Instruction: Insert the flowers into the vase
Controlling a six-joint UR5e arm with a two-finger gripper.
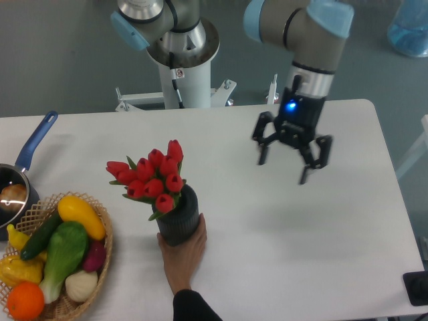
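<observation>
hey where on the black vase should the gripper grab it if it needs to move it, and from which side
Probably the ribbed side wall of the vase, low down, jaws closing across the upright cylinder. Come in level from the right, where the table is bare. From above, the flowers spread wider than the rim and block it. A person's hand is on the base at the front, so wait. The gripper hangs open, well away.

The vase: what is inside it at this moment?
The flowers stand in the vase, red buds and leaves above its rim. Their lower stems are hidden inside. A hand touches its base.
</observation>
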